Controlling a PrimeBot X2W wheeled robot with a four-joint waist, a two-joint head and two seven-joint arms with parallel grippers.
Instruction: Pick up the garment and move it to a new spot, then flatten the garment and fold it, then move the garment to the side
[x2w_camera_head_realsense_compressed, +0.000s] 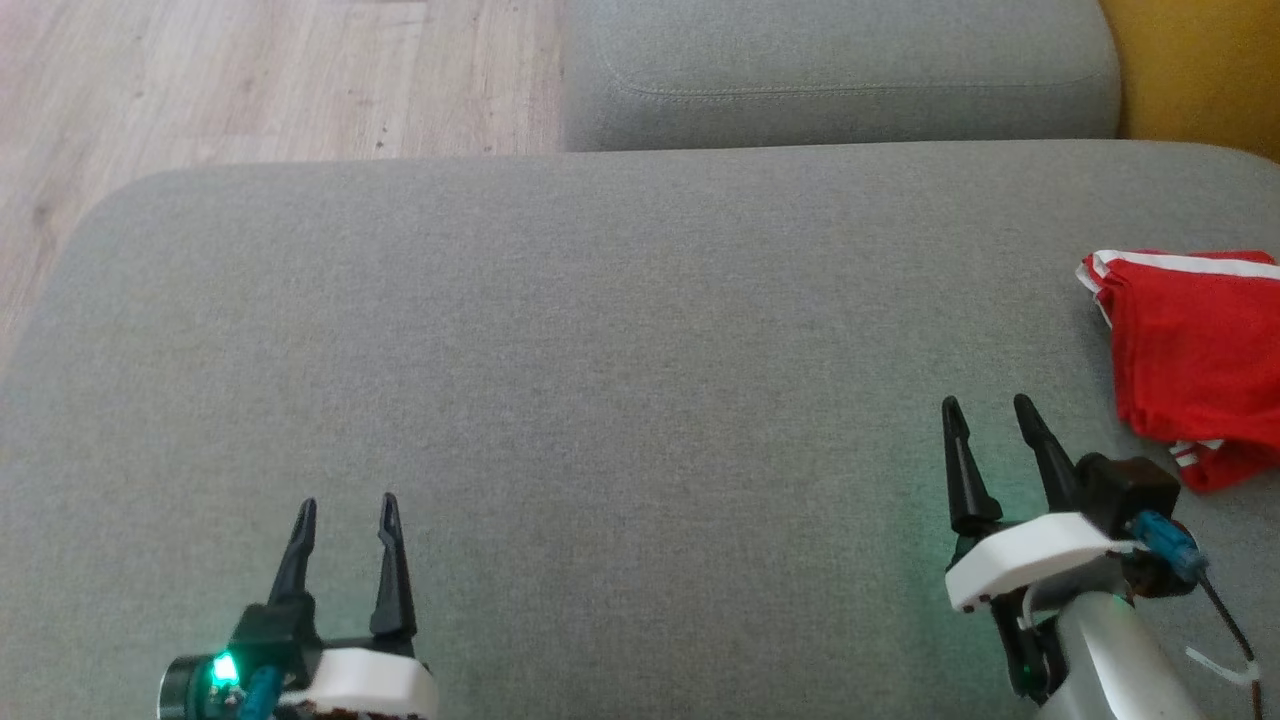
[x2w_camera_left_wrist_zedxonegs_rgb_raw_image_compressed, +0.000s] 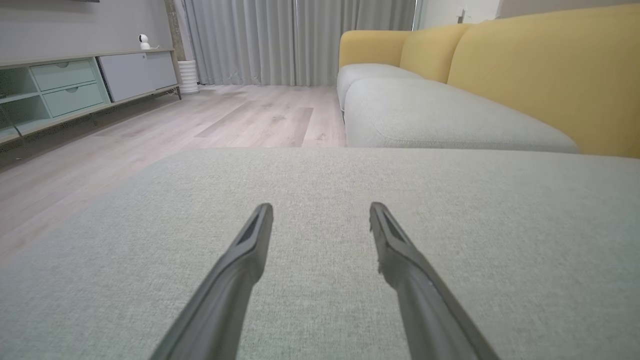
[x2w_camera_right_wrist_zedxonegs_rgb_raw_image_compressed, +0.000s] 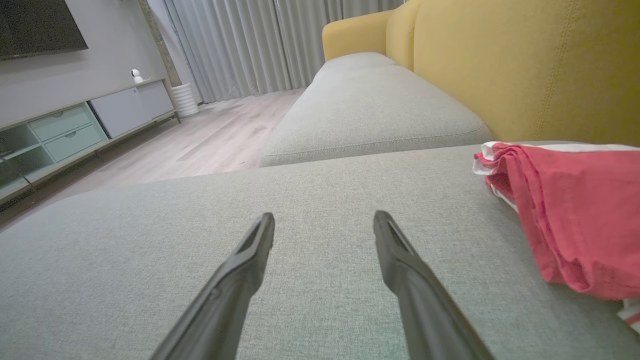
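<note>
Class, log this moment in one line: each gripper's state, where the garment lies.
left gripper: open, empty | right gripper: open, empty | garment: on grey cushion, right of right gripper

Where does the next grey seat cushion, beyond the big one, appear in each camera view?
Head view: next grey seat cushion, top edge, right of centre.
Left wrist view: cushion, upper right of centre.
Right wrist view: cushion, upper middle.
Shared landmark: yellow backrest along its right side.
</note>
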